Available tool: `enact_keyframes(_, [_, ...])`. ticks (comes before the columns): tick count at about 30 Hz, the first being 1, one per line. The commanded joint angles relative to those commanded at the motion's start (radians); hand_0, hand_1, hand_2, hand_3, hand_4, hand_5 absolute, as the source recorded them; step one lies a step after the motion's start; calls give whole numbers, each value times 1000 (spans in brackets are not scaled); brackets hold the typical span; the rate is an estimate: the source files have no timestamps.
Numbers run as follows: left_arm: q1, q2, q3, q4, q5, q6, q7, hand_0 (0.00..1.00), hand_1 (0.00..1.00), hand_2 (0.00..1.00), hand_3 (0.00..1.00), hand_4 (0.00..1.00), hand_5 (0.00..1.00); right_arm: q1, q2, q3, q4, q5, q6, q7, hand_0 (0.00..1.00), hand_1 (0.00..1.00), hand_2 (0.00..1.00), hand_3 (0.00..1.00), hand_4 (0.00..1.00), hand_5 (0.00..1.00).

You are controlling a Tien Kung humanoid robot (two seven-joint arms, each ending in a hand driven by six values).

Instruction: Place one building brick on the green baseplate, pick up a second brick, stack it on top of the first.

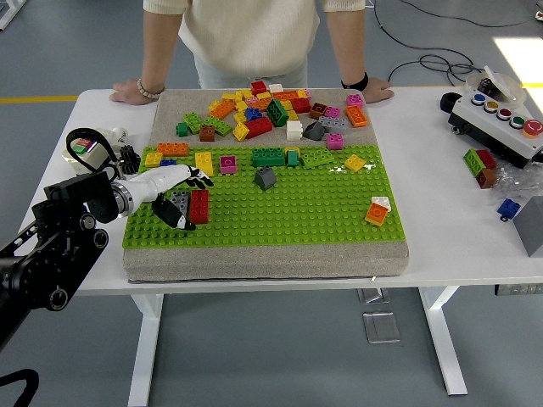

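A red brick (199, 206) stands on the left part of the green baseplate (280, 212), with a grey brick (181, 204) right beside it. My left hand (184, 196) comes in from the left and hovers over the grey brick. Its white fingers are stretched out above the brick toward the red one, and the dark thumb hangs on the near side. The fingers look relaxed, not closed around either brick. My right arm is out of the picture.
A loose brick pile (271, 106) lies at the mat's far side. A green brick (268, 157), a grey sloped brick (265, 177) and an orange-white brick (377, 210) sit on the plate. A person's hands (136, 89) rest on the far edge. A button box (501, 119) stands at right.
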Motion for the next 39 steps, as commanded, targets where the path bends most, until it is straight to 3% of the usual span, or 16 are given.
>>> enact_keyframes(12, [2, 3, -9, -26, -20, 21, -11, 924, 829, 802, 813, 975, 53, 0, 0, 1, 0, 1, 0, 0, 759, 687, 732, 754, 998, 501])
enact_keyframes(20, [16, 22, -22, -100, -17, 4, -2, 925, 829, 800, 804, 977, 54, -1, -2, 4, 0, 1, 0, -1, 760, 687, 732, 754, 998, 501])
enact_keyframes(30, [29, 36, -29, -99, -1, 1, 3, 925, 829, 801, 773, 982, 63, 0, 0, 3, 0, 4, -1, 1, 760, 687, 732, 754, 998, 501])
enact_keyframes(39, [67, 56, -24, -137, 8, -12, 14, 928, 833, 804, 763, 993, 98, -2, -1, 4, 0, 4, 0, -1, 760, 687, 731, 754, 998, 501])
